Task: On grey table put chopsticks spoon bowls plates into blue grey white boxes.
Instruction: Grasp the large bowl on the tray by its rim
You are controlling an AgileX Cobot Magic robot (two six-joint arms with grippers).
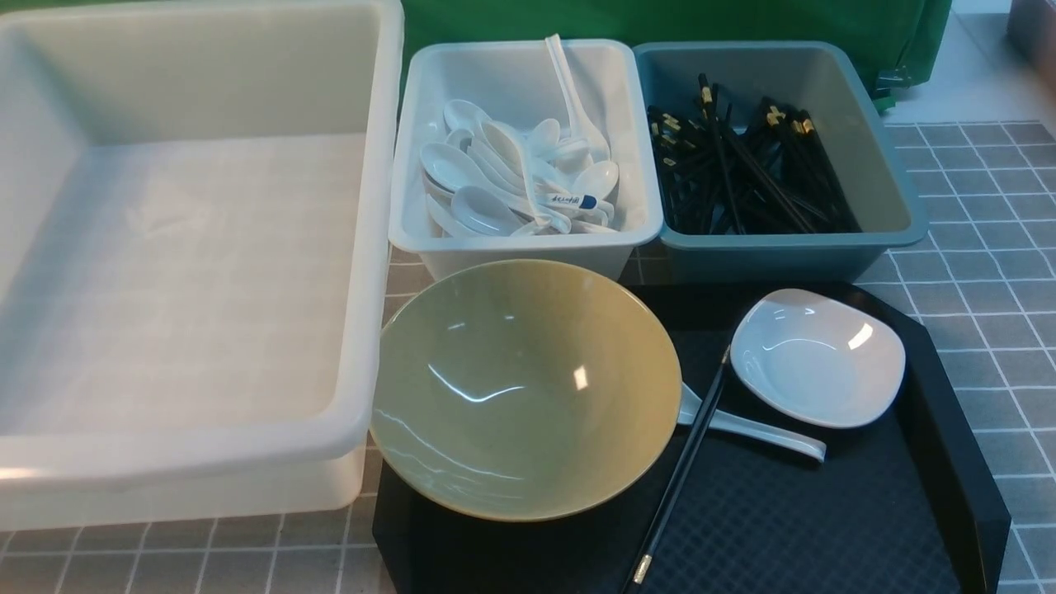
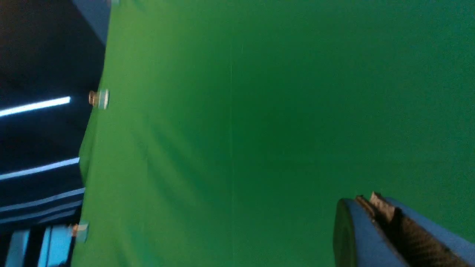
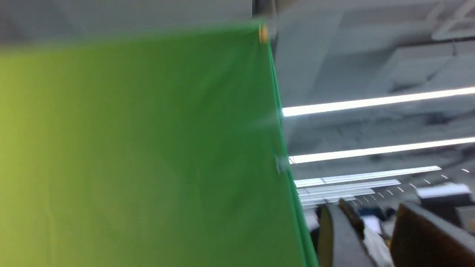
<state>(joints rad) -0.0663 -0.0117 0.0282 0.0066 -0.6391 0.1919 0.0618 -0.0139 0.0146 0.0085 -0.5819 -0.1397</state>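
Chopsticks (image 1: 685,462), black with a gold end, lie loose on the black tray (image 1: 825,528), running from its near edge up toward its middle. They cross over the handle of a white spoon (image 1: 759,429). The spoon's scoop end is hidden under the rim of the big green bowl (image 1: 524,388), which fills the tray's left part and overhangs its left edge. On the tray's far right corner sits a small white dish (image 1: 817,359), just beside the far end of the chopsticks.

Just behind the tray stand two boxes side by side. The small white box (image 1: 648,165), behind the tray's left part, holds a heap of white spoons (image 1: 511,177). The blue-grey box (image 1: 891,165), behind its right part, holds a bundle of black chopsticks (image 1: 742,173). To the left of the tray the large white box (image 1: 375,247) stands on the grey tiled table (image 1: 990,247), its side wall close to the bowl's rim.

In the left wrist view the left tool (image 2: 371,202) is seen against a green backdrop (image 2: 259,111), its two blue fingers together with nothing between the pads. In the right wrist view the right tool (image 3: 365,218) has its fingers apart, gripping nothing.
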